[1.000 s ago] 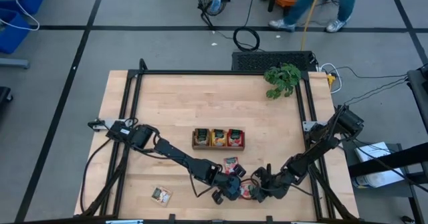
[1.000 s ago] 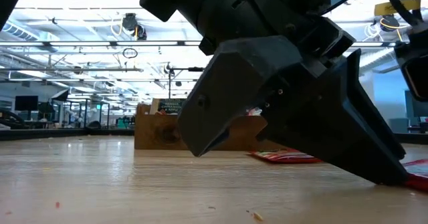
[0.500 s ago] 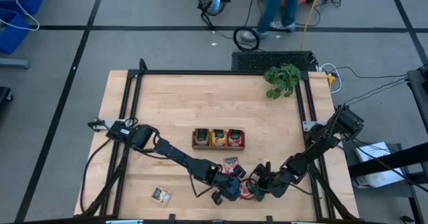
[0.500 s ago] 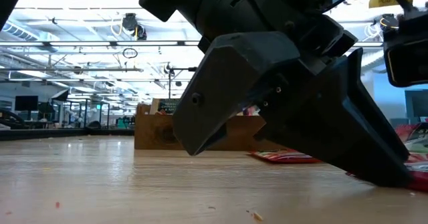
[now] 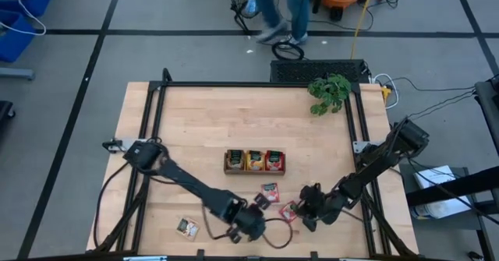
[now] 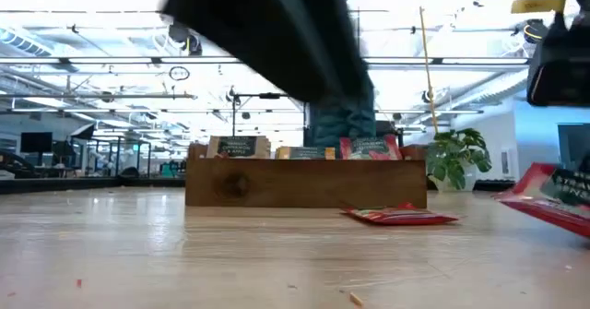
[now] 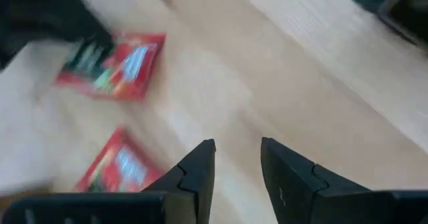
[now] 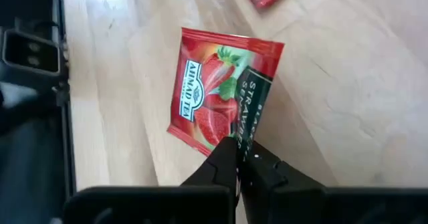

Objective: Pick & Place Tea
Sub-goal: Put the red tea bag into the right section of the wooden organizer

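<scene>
Right gripper [image 8: 239,158]: pinched shut on the red tea packet's [image 8: 224,90] edge, near the table's front.
Left gripper [image 7: 235,158]: parted, holding nothing.
Tip: lift gently, then carry it to the tray [image 5: 254,170].

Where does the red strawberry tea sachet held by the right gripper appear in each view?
High view: red strawberry tea sachet, low centre, at right gripper.
Low view: right edge, lifted.
Left wrist view: upper left.
Right wrist view: centre.
Shared landmark: second red sachet lying nearby.
</scene>
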